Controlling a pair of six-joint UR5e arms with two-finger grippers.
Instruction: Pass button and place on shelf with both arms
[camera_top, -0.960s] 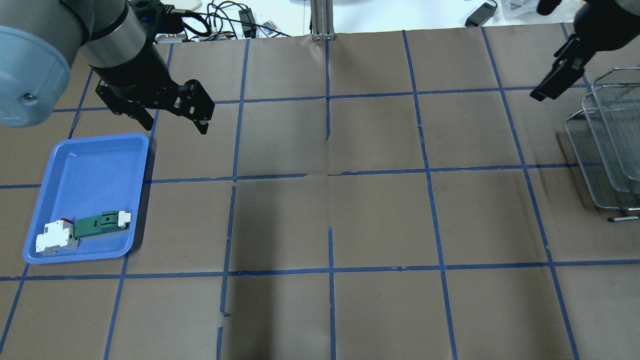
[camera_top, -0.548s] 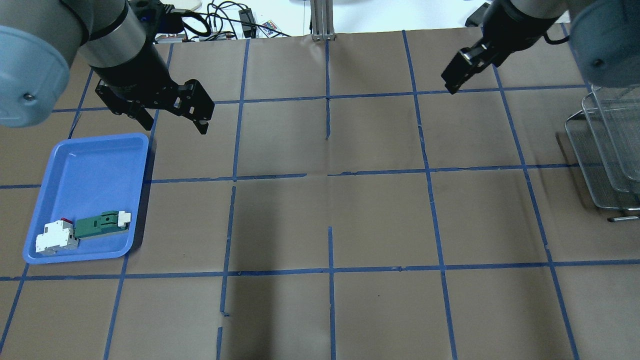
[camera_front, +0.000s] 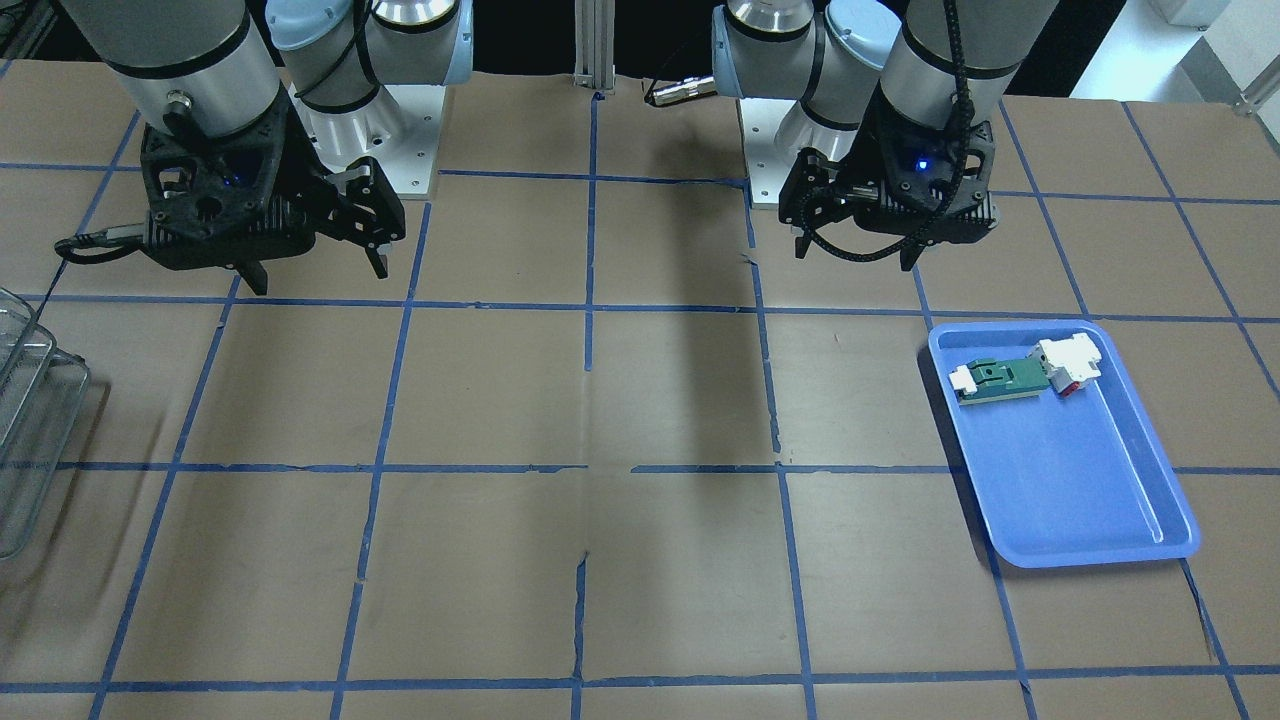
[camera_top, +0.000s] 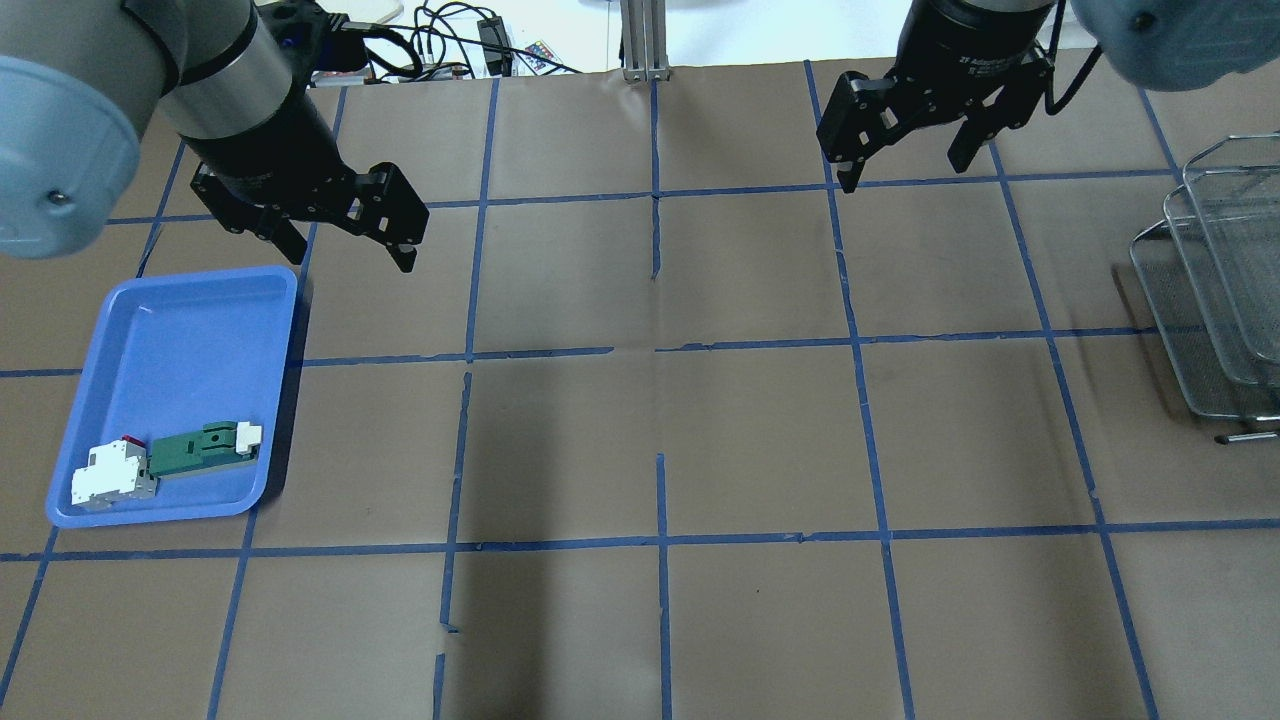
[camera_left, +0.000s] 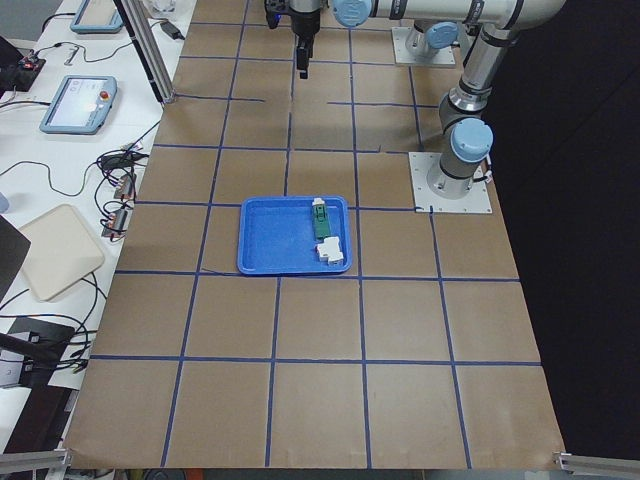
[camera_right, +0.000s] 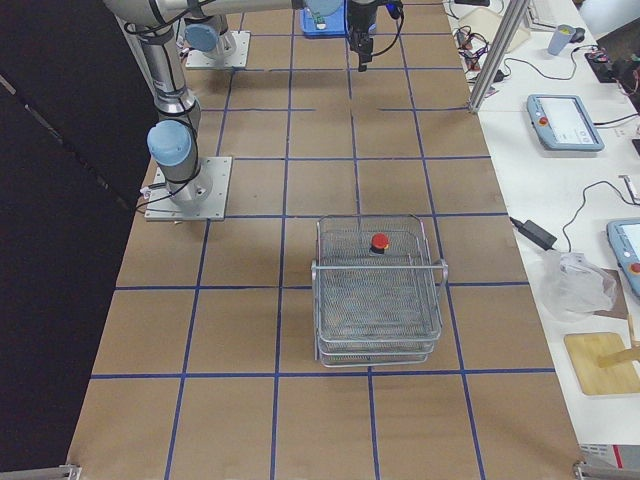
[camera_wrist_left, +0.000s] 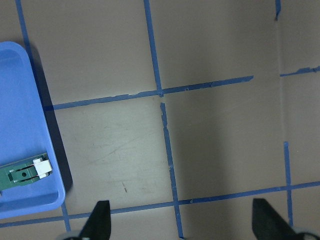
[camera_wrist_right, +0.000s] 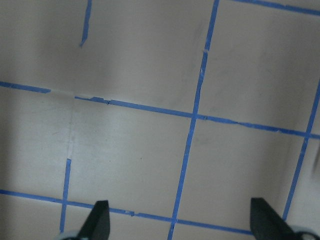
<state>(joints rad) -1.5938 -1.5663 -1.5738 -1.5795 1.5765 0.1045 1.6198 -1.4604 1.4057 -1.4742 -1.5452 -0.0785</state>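
**Button resting in the wire shelf, both grippers spread and empty above the table**

Seen from the table's end on the robot's right, the nearest thing was a silver wire-mesh shelf (camera_right: 380, 300) with rounded corners and stacked basket tiers. It stood on a table (camera_top: 660, 420) covered in brown paper and marked into squares by blue tape. A small push-button (camera_right: 380, 242) with a red mushroom cap sat in the shelf's top tier, toward the far rim and about midway across. Its red cap faced up and nothing touched it.

Farther along the table hung the right gripper (camera_top: 905, 170), black with two fingers, above the paper and well apart from the shelf. Its fingers (camera_wrist_right: 98, 220) were spread wide, and its wrist camera showed only bare paper and tape lines between them.

Beyond the table's middle, the left gripper (camera_top: 352, 256), also black, hovered above the paper near one corner of a rectangular blue plastic tray (camera_top: 170, 330). Its fingers (camera_wrist_left: 100, 222) were likewise spread wide and held nothing.

The tray lay farthest off, toward the table's left end. At the end of the tray nearer the robot, a flat green-and-white part (camera_top: 205, 448) and a white block with a small red bit (camera_top: 112, 475) lay side by side, touching.
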